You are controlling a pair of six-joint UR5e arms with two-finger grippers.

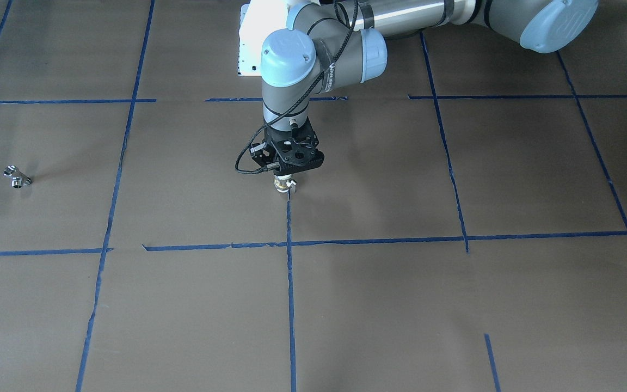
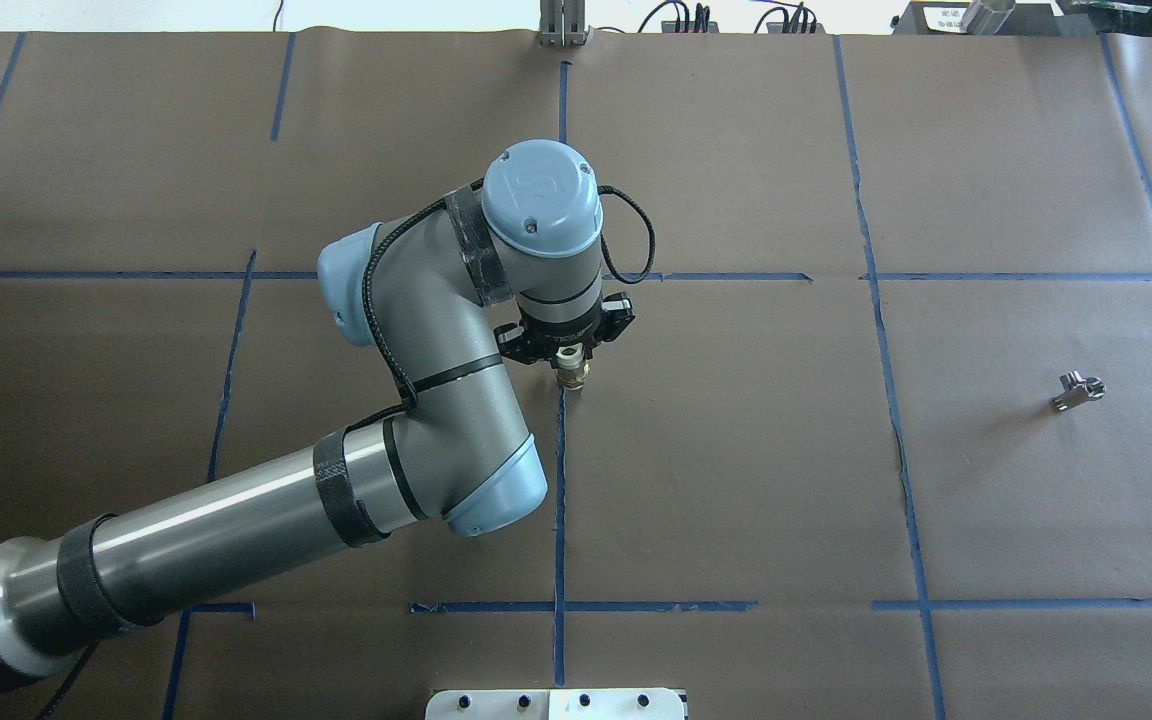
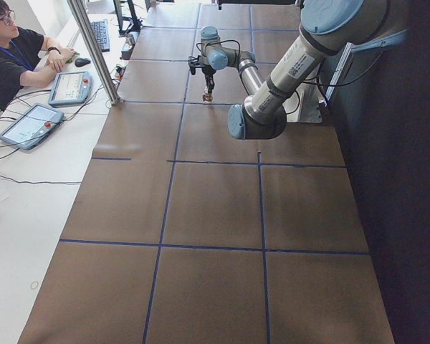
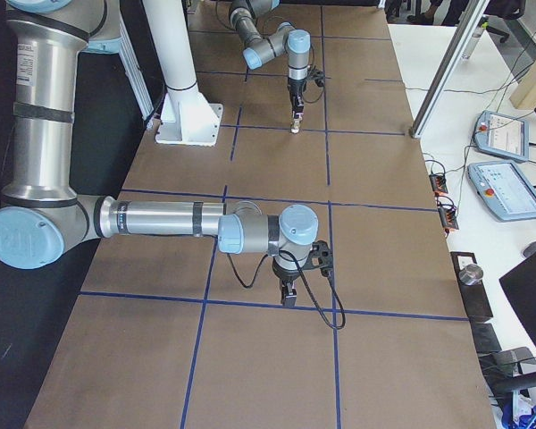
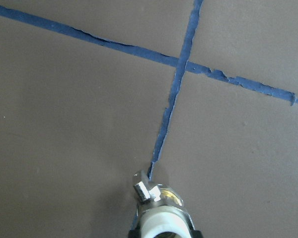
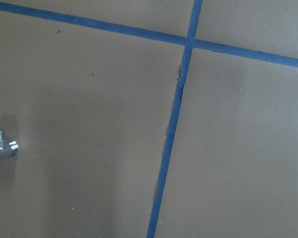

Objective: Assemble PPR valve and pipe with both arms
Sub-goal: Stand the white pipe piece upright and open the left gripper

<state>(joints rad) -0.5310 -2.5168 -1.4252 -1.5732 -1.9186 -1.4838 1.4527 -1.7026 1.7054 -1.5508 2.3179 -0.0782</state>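
Note:
My left gripper (image 2: pixel 568 360) is shut on the white upper end of the PPR valve (image 2: pixel 571 376) and holds it upright at the table's middle, over a blue tape line. The valve's brass middle and small lever show in the left wrist view (image 5: pixel 156 196). In the front-facing view the left gripper (image 1: pixel 285 177) stands over the valve (image 1: pixel 284 185). The chrome pipe (image 2: pixel 1077 390) lies alone on the table's right part, on the left in the front-facing view (image 1: pixel 17 177) and at the right wrist view's left edge (image 6: pixel 1 147). My right gripper (image 4: pixel 288 295) shows in the exterior right view and at the left view's top edge; I cannot tell its state.
Brown paper with a blue tape grid (image 2: pixel 560 500) covers the table. A white pedestal base (image 4: pixel 189 125) stands at the robot's side. An aluminium post (image 3: pixel 93 50) and a seated operator (image 3: pixel 11 57) with teach pendants are beyond the far edge.

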